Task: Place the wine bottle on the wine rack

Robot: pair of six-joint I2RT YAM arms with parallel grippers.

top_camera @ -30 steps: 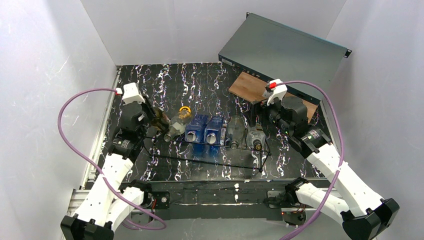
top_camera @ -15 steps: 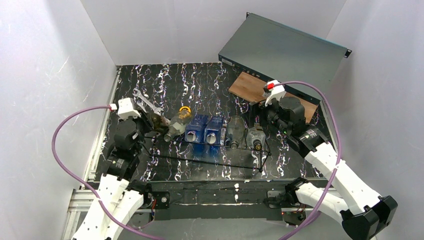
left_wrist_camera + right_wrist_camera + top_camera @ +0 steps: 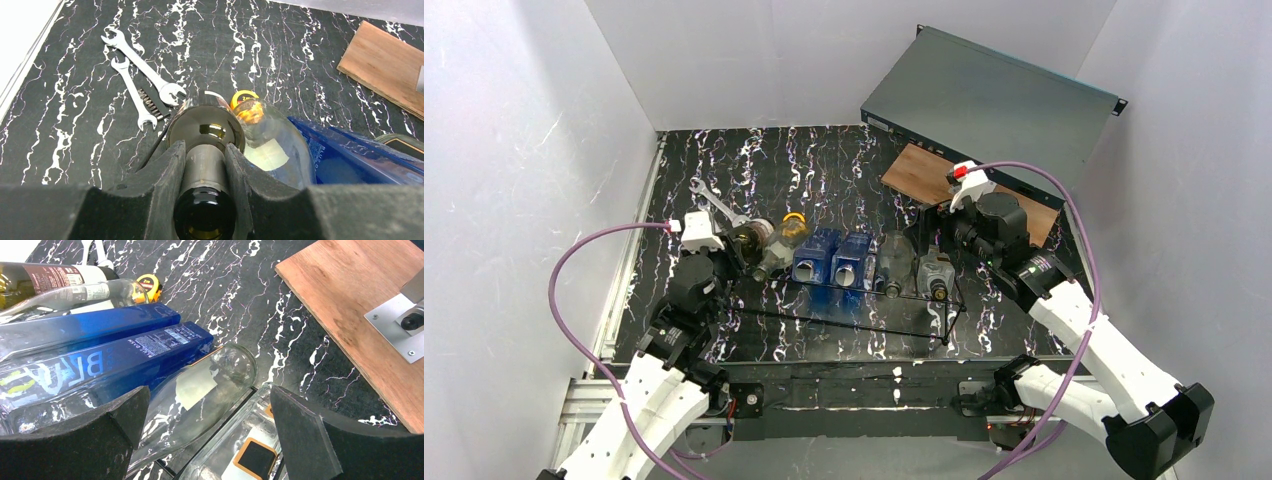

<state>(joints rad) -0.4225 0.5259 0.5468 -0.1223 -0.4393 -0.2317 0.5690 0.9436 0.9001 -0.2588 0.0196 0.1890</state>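
Note:
My left gripper (image 3: 722,256) is shut on the neck of a dark olive wine bottle (image 3: 750,238). In the left wrist view both fingers (image 3: 167,170) press the neck, with the bottle's body (image 3: 205,117) ahead. The bottle is at the left end of the black wire wine rack (image 3: 854,322), beside a clear bottle (image 3: 776,248). I cannot tell whether it rests on the wires. The rack also holds two blue bottles (image 3: 834,260) and two more clear ones (image 3: 916,268). My right gripper (image 3: 954,238) is open and empty over the rack's right end, above the clear bottles (image 3: 200,385).
Two wrenches (image 3: 714,205) lie on the black marbled table left of the rack, also seen in the left wrist view (image 3: 142,75). A small yellow object (image 3: 795,219) sits behind the bottles. A wooden board (image 3: 924,172) and a grey flat case (image 3: 989,100) are at the back right.
My left arm has drawn back toward the near edge with the wine bottle, still beside the clear bottle at the rack's left end. The wrenches are now uncovered. The right arm barely moved.

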